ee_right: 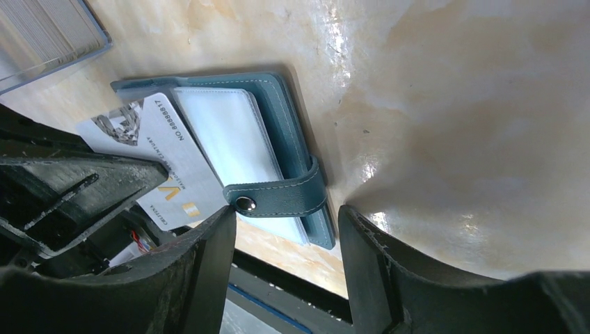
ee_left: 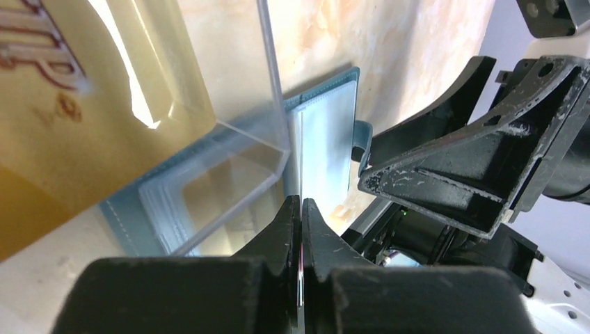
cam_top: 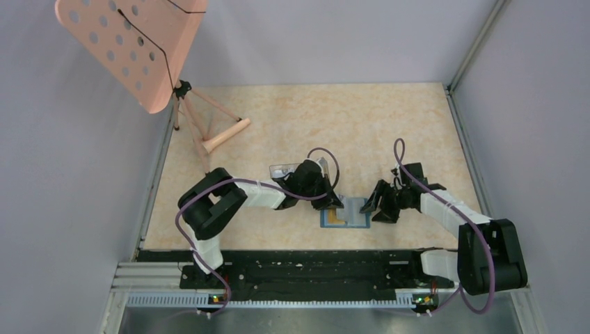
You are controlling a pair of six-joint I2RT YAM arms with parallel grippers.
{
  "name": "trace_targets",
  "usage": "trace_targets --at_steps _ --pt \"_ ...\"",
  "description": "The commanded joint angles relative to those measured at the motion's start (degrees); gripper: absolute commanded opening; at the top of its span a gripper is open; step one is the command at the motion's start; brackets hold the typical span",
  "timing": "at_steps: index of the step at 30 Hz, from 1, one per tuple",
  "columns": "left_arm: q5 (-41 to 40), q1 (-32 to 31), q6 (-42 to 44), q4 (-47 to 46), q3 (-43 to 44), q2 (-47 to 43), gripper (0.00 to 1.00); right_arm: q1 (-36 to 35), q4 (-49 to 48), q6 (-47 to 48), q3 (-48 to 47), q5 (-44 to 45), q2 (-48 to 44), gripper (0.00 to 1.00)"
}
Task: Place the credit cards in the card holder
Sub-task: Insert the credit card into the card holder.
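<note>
Place: robot lab test cell.
Enclosure: plain grey panel walls [cam_top: 334,42] boxing in a beige marble-patterned tabletop [cam_top: 389,118].
Mount: slotted aluminium rail [cam_top: 278,299] at 6 o'clock, bearing the black-and-white left arm [cam_top: 209,209] and right arm [cam_top: 487,254].
Prop: pink perforated sheet [cam_top: 132,49] on a pink tripod [cam_top: 209,132], 10 o'clock.

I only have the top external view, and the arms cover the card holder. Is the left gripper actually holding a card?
Observer: Yes. The left gripper is shut on a whitish card, pinched at one edge.
Operator: Where is it against the holder?
Observer: The right wrist view shows it lying tilted across the open card holder, beside the clear sleeves. I cannot tell whether it sits inside one.
Operator: And the right gripper?
Observer: The right gripper is open, with its jaws either side of the snap tab, closed on nothing.
</note>
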State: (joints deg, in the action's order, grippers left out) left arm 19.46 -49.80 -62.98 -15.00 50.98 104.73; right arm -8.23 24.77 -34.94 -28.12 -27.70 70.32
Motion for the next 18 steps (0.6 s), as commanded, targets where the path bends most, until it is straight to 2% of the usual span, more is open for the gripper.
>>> trace_targets --at_steps 1,9,18 --pt "-1.4 0.4 1.3 -0.5 2.3 1.9 0.0 -0.6 -2.0 0.9 0.6 0.0 0.4 0.56" --pt "-1.8 0.3 0.7 1.3 3.1 3.6 0.0 -0.6 -2.5 0.7 1.1 -0.6 0.3 0.55" --pt "-9.6 -1.2 4.5 13.7 4.8 -1.2 0.0 -0.5 -2.6 0.3 1.0 -0.9 -0.2 0.55"
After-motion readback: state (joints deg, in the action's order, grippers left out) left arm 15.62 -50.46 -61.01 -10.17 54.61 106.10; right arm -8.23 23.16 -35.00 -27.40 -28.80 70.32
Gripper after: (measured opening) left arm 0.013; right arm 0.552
